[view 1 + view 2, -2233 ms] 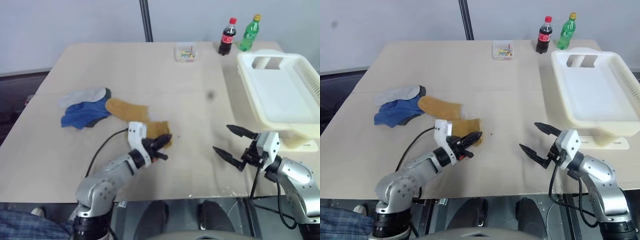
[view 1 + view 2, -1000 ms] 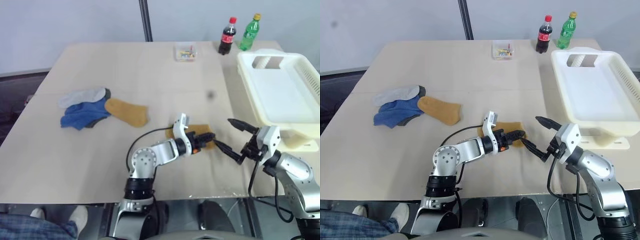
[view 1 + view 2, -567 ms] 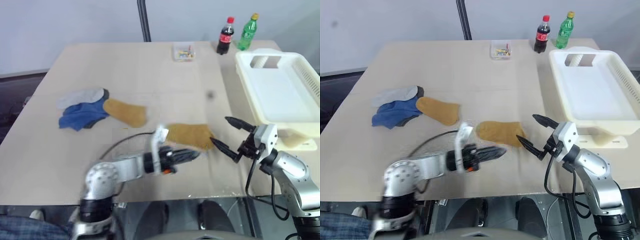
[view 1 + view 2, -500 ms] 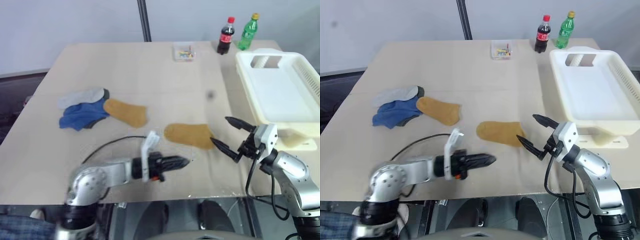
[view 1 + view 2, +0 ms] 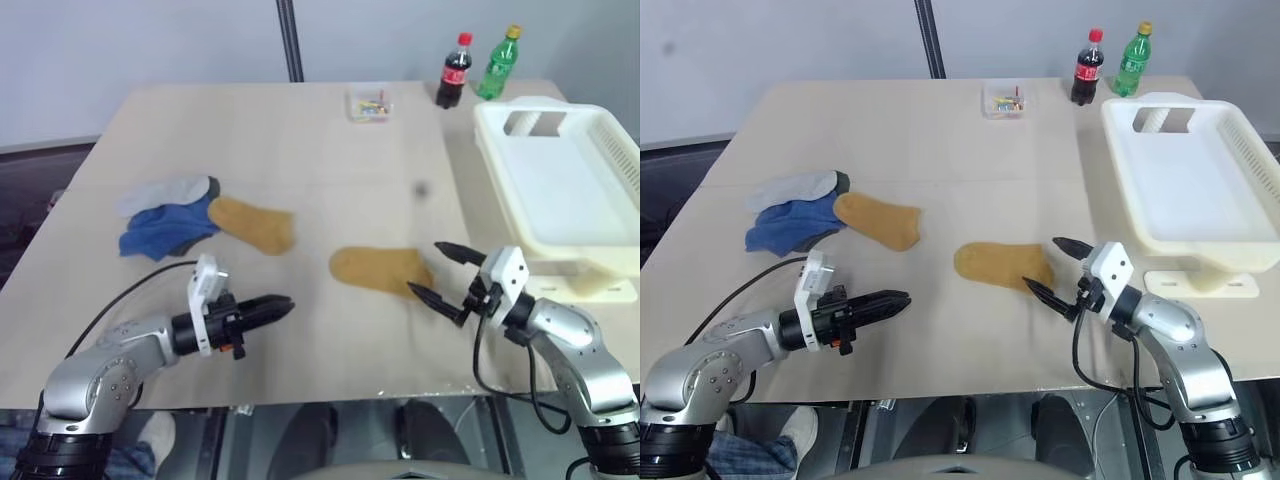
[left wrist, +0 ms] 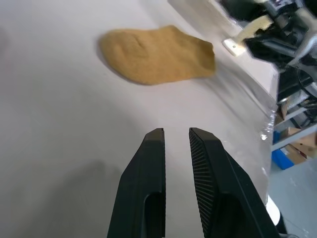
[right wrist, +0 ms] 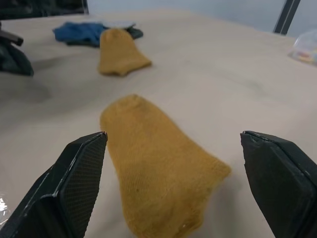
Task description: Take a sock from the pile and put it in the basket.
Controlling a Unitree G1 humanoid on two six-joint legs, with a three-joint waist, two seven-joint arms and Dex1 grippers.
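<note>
A mustard sock lies flat in the middle of the table, apart from the pile of blue and pale grey socks at the left. My right gripper is open just over the table, its fingers either side of the sock's right end. My left gripper hovers left of the sock, slightly open and empty, and its wrist view shows the sock ahead of the fingertips. The cream-white basket stands at the right, with nothing in it.
A second mustard sock lies against the pile. A cola bottle, a green bottle and a small clear box stand at the far edge. A black pole rises behind the table.
My left gripper carried the mustard sock from beside the pile to the table's middle, let it go and drew back to the left. My right gripper edged in toward the sock.
</note>
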